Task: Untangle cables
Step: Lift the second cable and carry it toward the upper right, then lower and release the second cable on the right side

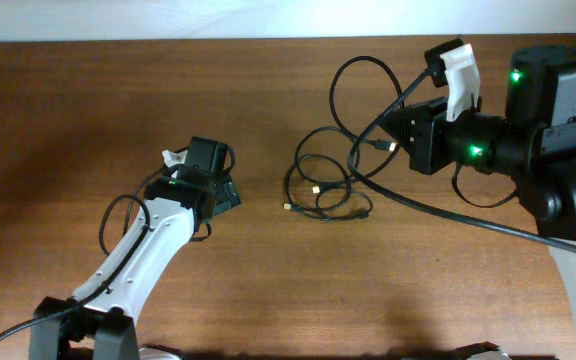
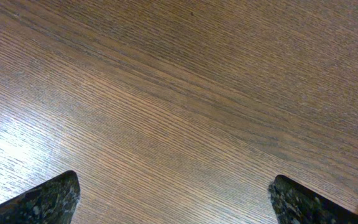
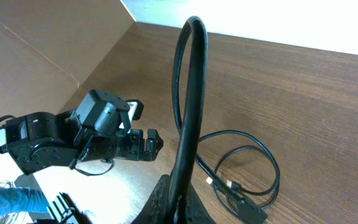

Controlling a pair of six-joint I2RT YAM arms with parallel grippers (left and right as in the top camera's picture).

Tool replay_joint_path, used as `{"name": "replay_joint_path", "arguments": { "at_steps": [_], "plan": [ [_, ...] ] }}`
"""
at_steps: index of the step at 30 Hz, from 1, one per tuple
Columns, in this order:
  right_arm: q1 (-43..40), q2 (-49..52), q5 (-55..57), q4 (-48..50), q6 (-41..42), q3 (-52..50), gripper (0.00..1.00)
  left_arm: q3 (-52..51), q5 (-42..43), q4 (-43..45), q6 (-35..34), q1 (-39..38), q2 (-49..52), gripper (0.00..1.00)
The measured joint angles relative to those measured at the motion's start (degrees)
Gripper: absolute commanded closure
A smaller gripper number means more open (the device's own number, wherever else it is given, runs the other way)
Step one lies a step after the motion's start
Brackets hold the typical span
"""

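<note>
right tool grips a cable; left tool spread wide above the table.

**Surroundings of the work area**

A wooden table with a dark brown, fine-grained top fills most of the overhead view. Its grain runs lengthwise, and it appears as close diagonal lines in the left wrist view. A pale glare patch lies on the wood at the left of that view. A white strip borders the table's far edge. In the right wrist view the same bright band meets the tabletop. A flat, lighter brown panel with a faint crease stands beside the table. A blurred blue object sits in the lower left corner; what it is cannot be told.
</note>
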Motion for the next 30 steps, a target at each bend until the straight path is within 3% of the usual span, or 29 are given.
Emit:
{"name": "replay_joint_path", "arguments": {
  "at_steps": [10,30],
  "plan": [
    [0.0,-0.24,2.4,9.81,0.37,0.02,0.96,0.0,0.0,0.0,0.0,0.0,0.0,0.01],
    [0.0,-0.68,36.68,18.32,0.9,0.02,0.96,0.0,0.0,-0.02,0.0,0.0,0.0,0.01]
  ]
}}
